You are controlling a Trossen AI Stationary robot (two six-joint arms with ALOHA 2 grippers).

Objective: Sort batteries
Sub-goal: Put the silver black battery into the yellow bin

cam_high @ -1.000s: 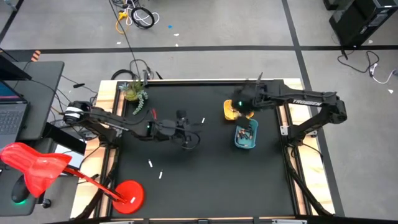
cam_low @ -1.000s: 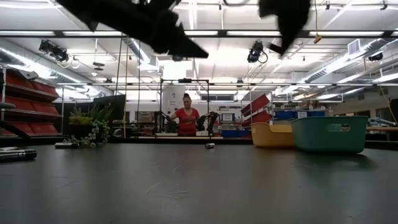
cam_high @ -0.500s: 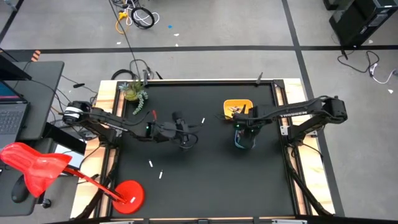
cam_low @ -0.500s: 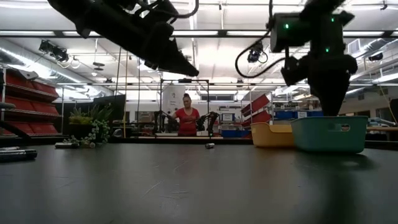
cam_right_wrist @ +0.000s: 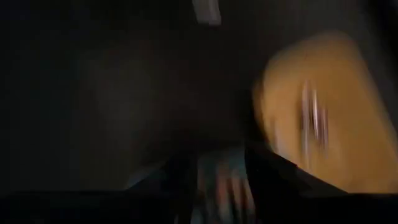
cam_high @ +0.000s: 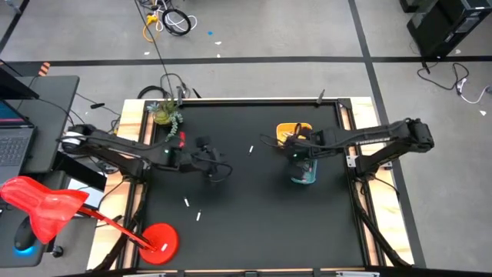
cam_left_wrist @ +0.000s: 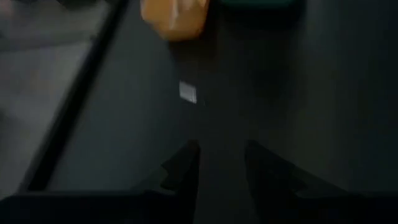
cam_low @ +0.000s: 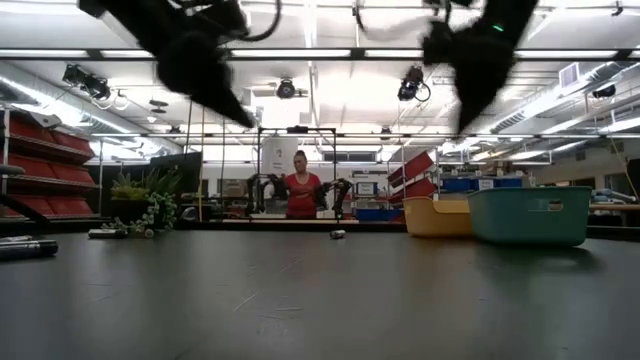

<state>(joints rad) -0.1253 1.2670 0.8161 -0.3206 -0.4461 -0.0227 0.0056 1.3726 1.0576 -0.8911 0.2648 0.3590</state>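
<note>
High view: the left arm reaches in from the worktop's [cam_high: 254,223] left edge, stretched toward the centre. The left tool [cam_high: 217,171] hangs over bare worktop left of centre. The right arm reaches in from the right edge, forearm level, and the right tool [cam_high: 301,154] sits at the near edge of the yellow tray [cam_high: 286,128], above the teal tray [cam_high: 306,178]. Three pale batteries lie loose: one [cam_high: 251,149] between the two tools, two [cam_high: 186,202] [cam_high: 199,216] well apart from it, nearer the front left. Battery contents of the trays cannot be made out.

Low view: both arms appear as dark blurred shapes at the top, clear of the worktop. The yellow tray [cam_low: 436,217] and teal tray [cam_low: 527,216] stand side by side at right. A person [cam_low: 300,192] stands in the room behind.

Left wrist view: the left tool [cam_left_wrist: 222,163] shows its fingers [cam_left_wrist: 183,162] apart with nothing between them, pointed toward a pale battery [cam_left_wrist: 188,92] lying on the worktop short of the yellow tray [cam_left_wrist: 174,17].

Right wrist view: heavily blurred. The yellow tray [cam_right_wrist: 333,137] lies ahead; a pale battery [cam_right_wrist: 206,10] shows beyond. The right tool's state cannot be told.
</note>
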